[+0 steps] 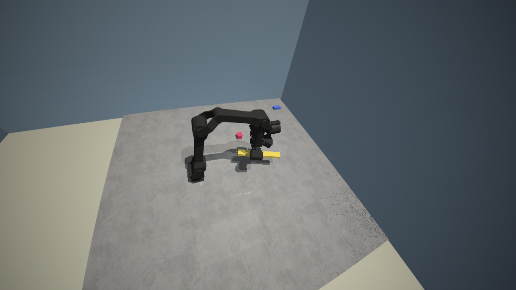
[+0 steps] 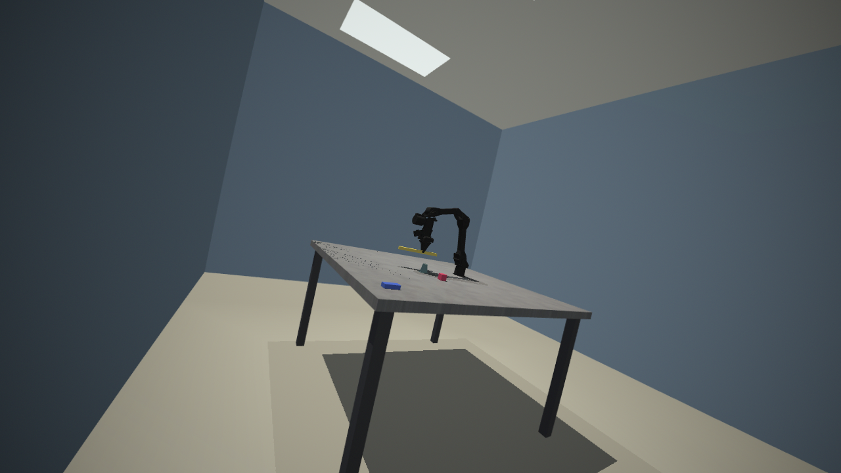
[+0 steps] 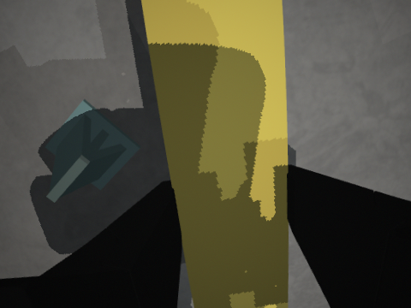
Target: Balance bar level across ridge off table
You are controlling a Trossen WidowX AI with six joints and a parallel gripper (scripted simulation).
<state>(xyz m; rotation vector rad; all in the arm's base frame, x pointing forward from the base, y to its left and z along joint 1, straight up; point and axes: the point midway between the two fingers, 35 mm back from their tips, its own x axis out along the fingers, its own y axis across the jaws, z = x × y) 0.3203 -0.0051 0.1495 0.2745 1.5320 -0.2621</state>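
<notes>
My gripper [image 1: 256,155] [image 2: 422,251] [image 3: 228,186] is shut on the yellow bar [image 1: 271,154] [image 2: 407,248] [image 3: 240,115] near its middle. The bar hangs above the table [image 1: 162,223] [image 2: 499,298], with a gap beneath it in the exterior view. The teal ridge [image 2: 424,268] [image 3: 103,147] stands on the table, below the bar. In the wrist view it is to the left of the bar, and its narrow top edge runs diagonally to the bar's length. In the top view the ridge is almost fully hidden behind the gripper and bar.
A red cube [image 1: 239,135] [image 2: 442,276] lies near the ridge, towards the blue block's side of the table. The blue block [image 1: 276,107] [image 2: 391,286] lies near a far table corner in the top view.
</notes>
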